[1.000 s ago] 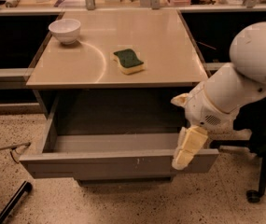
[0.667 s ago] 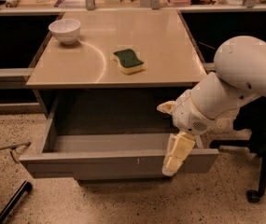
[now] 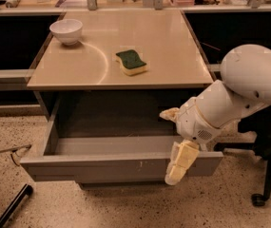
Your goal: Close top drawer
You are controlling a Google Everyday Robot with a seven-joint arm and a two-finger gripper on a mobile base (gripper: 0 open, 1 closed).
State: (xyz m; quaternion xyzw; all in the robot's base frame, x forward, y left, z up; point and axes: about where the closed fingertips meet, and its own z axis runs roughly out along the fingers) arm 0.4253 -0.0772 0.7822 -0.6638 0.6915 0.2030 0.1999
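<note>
Hanging at the right end of the open top drawer [image 3: 101, 167], the gripper [image 3: 175, 139] is released, its fingers spread.
A white bowl [image 3: 66, 31] sits at the surface's [image 3: 163, 46] far-left corner.

No text, label, brand or number can be read on anything here. The gripper [image 3: 169, 145] sits at about 5 o'clock, fingers spread apart, at the front edge of the open top drawer [image 3: 101, 167].

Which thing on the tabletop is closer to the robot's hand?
The green sponge, mid-table; the white bowl sits far back. The gripper hangs at the front of the open top drawer.
</note>
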